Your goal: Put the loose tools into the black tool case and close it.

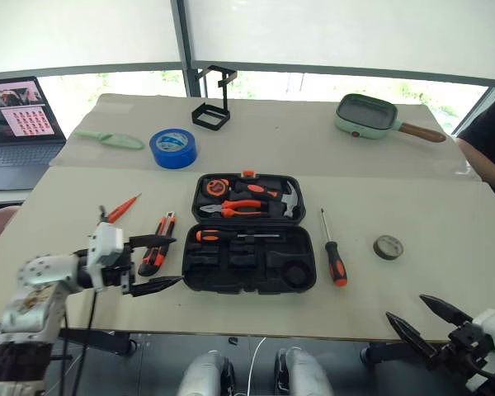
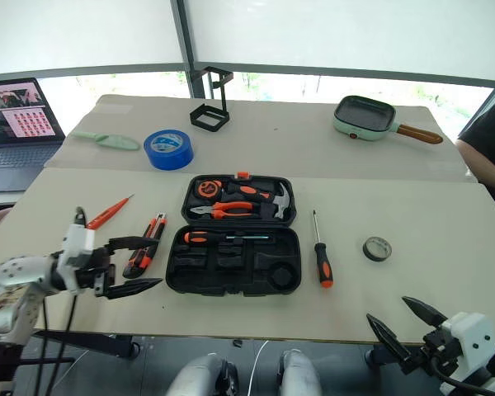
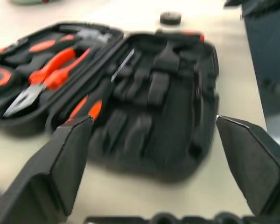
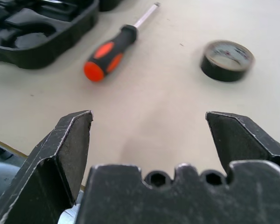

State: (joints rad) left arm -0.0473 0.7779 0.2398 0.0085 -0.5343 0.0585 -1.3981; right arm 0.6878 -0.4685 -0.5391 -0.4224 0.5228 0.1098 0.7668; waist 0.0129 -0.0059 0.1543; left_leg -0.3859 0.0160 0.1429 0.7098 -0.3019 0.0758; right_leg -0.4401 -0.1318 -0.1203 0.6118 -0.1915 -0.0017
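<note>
Head views, case: we are seeing the black tool case (image 1: 249, 233) lying open at mid-table, both halves flat, the far half toward the windows.
Head views, case contents: pliers (image 1: 231, 209), a hammer (image 1: 289, 198) and a round orange-and-black item are sitting in the far half; one black-and-orange screwdriver (image 1: 231, 236) is lying in the near half's top slot.
Head views, loose tools left of case: the utility knife (image 1: 157, 242) is lying just beside the case; the thin orange screwdriver (image 1: 121, 208) is resting farther left.
Head views, loose tools right of case: the second screwdriver (image 1: 332, 252) is lying near the case, tip pointing away from us; the small grey tape roll (image 1: 388, 247) is sitting well to its right.
Head views, left gripper (image 1: 161, 264): we are holding it released and empty, fingers spread, pointing at the case's near left corner, apart from it.
Head views, right gripper (image 1: 425, 320): we are holding it released and empty off the table's near right edge.
Head views, other items: blue tape roll (image 1: 173, 148), wire stand (image 1: 214, 103), green pan (image 1: 368, 115), laptop (image 1: 18, 118).
Left wrist view: our spread fingers (image 3: 60, 163) are framing the open case (image 3: 168, 116); the picture is blurred.
Right wrist view: our parted fingers (image 4: 65, 149) are pointing over bare table toward the screwdriver (image 4: 113, 48) and grey roll (image 4: 227, 59).
</note>
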